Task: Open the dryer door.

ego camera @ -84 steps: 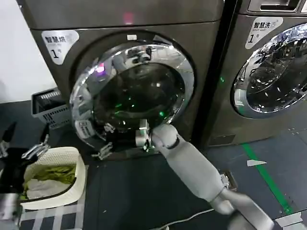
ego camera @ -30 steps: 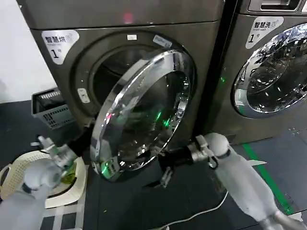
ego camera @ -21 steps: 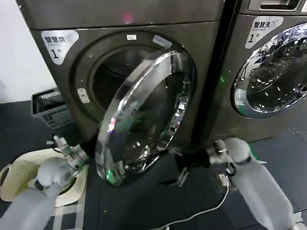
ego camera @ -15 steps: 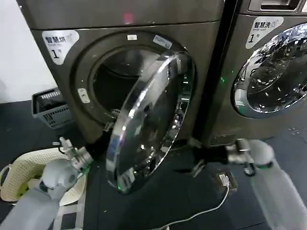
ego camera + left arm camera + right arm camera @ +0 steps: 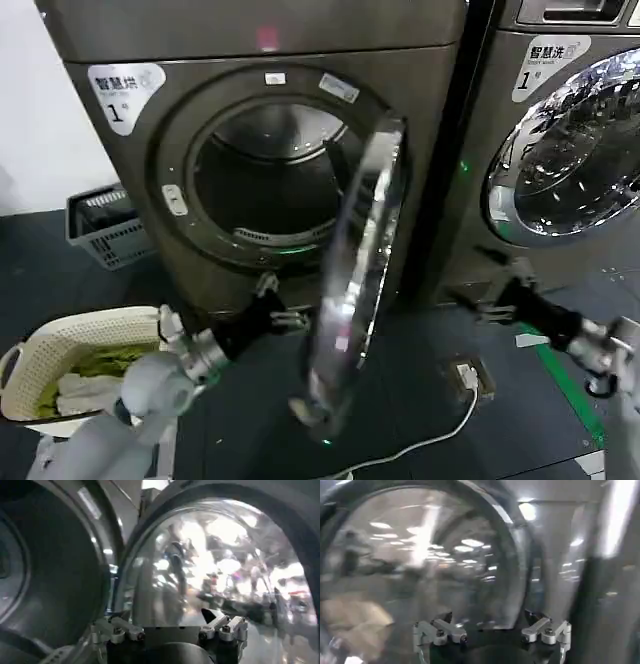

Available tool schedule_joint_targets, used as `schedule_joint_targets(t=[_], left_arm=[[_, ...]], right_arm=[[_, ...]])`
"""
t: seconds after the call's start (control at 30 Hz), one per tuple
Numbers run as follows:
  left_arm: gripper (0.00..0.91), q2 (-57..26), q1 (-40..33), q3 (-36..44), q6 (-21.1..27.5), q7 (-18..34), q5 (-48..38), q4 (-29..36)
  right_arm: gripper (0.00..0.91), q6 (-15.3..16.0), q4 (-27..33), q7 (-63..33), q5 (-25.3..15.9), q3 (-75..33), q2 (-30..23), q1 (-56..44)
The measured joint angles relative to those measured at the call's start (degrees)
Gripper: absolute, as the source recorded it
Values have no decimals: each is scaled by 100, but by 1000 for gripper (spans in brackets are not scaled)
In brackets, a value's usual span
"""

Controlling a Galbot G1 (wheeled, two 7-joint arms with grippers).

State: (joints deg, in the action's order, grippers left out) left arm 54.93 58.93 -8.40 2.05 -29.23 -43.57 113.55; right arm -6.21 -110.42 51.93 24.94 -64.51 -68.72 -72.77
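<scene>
The left gripper (image 5: 272,305) reached up from the lower left, fingers spread. The right gripper (image 5: 487,295) stretched in from the right, fingers apart.

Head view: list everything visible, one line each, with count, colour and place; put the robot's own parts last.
Dryer: one, dark grey, left and centre, drum opening exposed.
Dryer door: one, chrome-rimmed glass, swung open and seen nearly edge-on, hinged at the opening's right side.
Second machine: one, dark grey with chrome door shut, at right.
Laundry basket: one, cream, on the floor lower left, greenish clothes inside.
Crate: one, grey, on the floor beside the dryer's left side.
Cable: one, white, on the floor below the door.
Floor tape: one strip, green, lower right.
Left gripper: one, black, open, below the drum opening, left of the door.
Right gripper: one, black, open, right of the door.
</scene>
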Motion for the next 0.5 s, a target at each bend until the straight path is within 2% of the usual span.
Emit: schedule_joint_targets(t=[0.1, 0.23, 0.33, 0.5], left_arm=[[907, -13, -72, 214, 12, 29, 30, 147], [907, 89, -184, 573, 9, 34, 150, 192], [907, 180, -284, 843, -6, 34, 210, 147], [907, 342, -646, 1427, -34, 105, 197, -50]], right_arm=[[907, -294, -254, -1090, -167, -276, -145, -290], [907, -303, -563, -2306, -387, -703, -321, -721], [907, -71, -728, -3141, -750, -1052, -393, -1038], [907, 599, -826, -4109, -1097, -1701, -371, -1343]])
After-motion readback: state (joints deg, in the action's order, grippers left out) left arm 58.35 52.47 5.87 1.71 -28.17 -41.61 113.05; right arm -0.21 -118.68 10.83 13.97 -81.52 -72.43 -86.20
